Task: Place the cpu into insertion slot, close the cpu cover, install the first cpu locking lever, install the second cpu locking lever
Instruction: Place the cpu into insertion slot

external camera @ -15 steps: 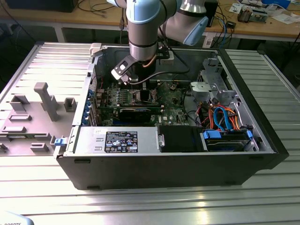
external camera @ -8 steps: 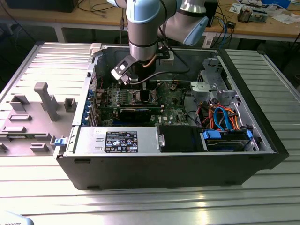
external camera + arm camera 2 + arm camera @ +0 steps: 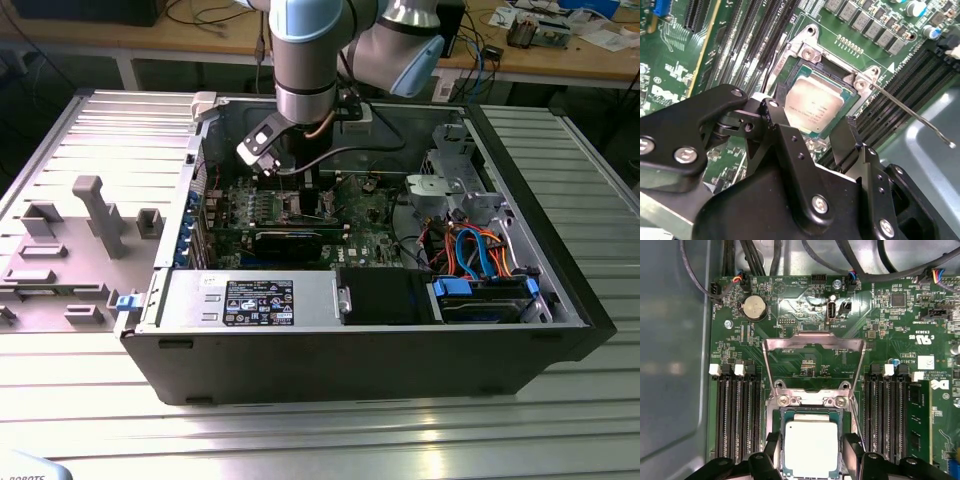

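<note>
**Exterior view.** The arm enters at the upper middle of the frame and reaches down into the open case, which lies on the slatted metal surface. Note the hand low over the green board, just left of the frame's centre. A grey moulded tray sits on the surface at the exterior view's left, beside the case.

**Wrist views.** You see the cpu lying flat in the slot, dull silver top upward, its edges square with the slot's rim. The hand is open: its two black fingers stand one at each of two opposite sides of the cpu, spread wider than the chip. You cannot tell whether either fingertip touches it.

In the first wrist view the cover stands raised on its hinge at one edge of the slot. The board shows through its square window, and it is not down over the cpu.

In the second wrist view a thin metal lever runs out from a corner of the slot. It slants across the black memory slots, with its bent end over the grey case floor.
</note>
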Motion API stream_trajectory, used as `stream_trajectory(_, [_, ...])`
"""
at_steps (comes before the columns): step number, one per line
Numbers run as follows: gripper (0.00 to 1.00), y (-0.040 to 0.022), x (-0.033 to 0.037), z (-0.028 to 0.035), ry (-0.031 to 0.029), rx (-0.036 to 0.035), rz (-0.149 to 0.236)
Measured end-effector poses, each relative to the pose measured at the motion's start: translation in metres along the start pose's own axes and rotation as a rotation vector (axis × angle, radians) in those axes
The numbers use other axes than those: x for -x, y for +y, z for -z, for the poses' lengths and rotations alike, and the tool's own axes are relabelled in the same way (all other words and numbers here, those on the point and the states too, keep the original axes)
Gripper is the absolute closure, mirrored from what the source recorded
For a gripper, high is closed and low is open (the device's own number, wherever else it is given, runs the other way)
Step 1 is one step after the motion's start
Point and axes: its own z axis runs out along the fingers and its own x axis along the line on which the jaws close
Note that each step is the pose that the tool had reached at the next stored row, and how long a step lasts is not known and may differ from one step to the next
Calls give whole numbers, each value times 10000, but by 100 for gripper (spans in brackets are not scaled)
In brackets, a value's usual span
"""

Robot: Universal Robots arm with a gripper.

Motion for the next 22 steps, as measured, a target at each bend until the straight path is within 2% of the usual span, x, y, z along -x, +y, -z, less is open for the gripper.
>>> stream_trajectory(2, [38, 4, -2, 61, -3, -17, -1])
stream_trajectory(3, [38, 9, -5, 116, -2, -48, -1])
stream_trajectory(5, [38, 22, -7, 165, -1, -126, -4])
stream_trajectory(6, [40, 35, -7, 168, 2, -175, -11])
stream_trajectory(8, [53, 46, -6, 168, 1, -229, -24])
stream_trajectory(9, [53, 49, -6, 168, 2, -244, -26])
stream_trajectory(12, [71, 50, -6, 168, 2, -246, -27])
stream_trajectory(13, [71, 50, -6, 168, 2, -247, -27])
stream_trajectory(16, [89, 50, -6, 168, 2, -248, -27])
stream_trajectory(22, [89, 51, -6, 168, 3, -255, -27])
